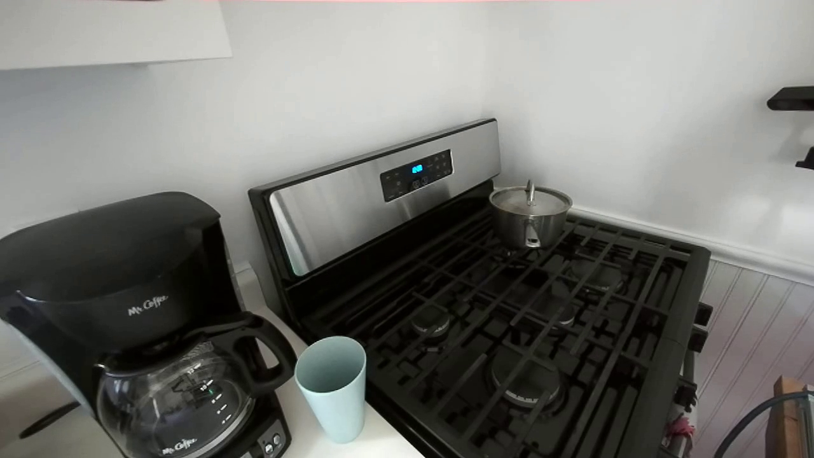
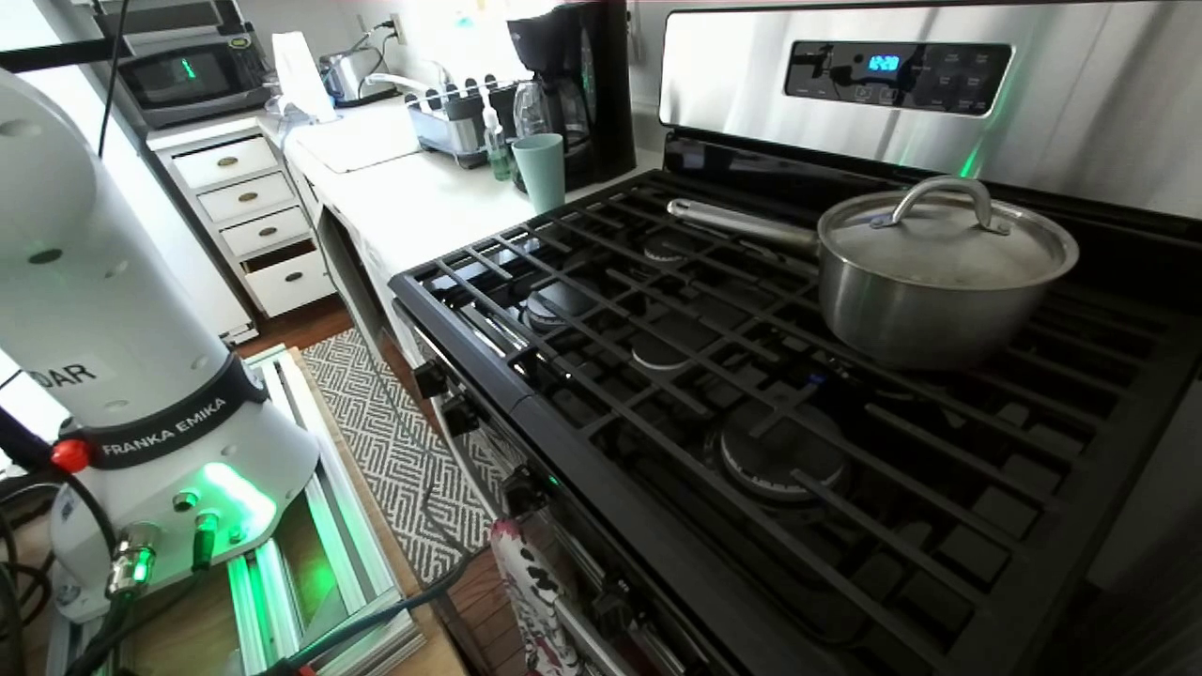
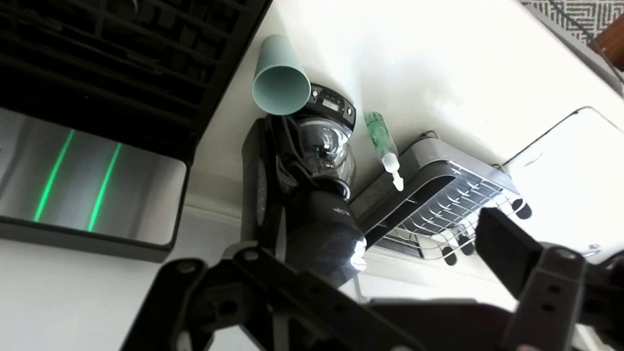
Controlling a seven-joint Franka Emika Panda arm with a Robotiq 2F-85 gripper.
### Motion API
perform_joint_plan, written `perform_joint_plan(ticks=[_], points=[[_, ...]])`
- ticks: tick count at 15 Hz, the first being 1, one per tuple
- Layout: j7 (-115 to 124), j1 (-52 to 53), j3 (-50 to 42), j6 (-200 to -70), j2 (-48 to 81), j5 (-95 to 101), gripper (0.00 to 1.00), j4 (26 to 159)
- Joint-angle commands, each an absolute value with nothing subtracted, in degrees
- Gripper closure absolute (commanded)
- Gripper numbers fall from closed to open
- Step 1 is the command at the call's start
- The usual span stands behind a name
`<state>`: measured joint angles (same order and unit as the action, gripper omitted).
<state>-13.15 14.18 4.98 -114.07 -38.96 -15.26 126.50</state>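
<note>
Smooth white counter bears a tapered mint cup and glass-bellied coffee maker — the angular claw spread apart.

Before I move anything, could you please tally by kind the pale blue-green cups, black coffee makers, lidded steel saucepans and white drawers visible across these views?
Pale blue-green cup: 1
Black coffee maker: 1
Lidded steel saucepan: 1
White drawers: 4
Total: 7
</note>
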Motion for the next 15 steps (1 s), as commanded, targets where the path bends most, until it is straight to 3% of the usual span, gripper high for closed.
perform_joint_plan(ticks=[1, 15], points=[[-20.39, 18.44, 4.38, -115.94, -36.37, -16.31, 0.0, 121.88], [-60.04, 32.13, -3.09, -125.31, -25.45, -36.03, 0.0, 112.79]])
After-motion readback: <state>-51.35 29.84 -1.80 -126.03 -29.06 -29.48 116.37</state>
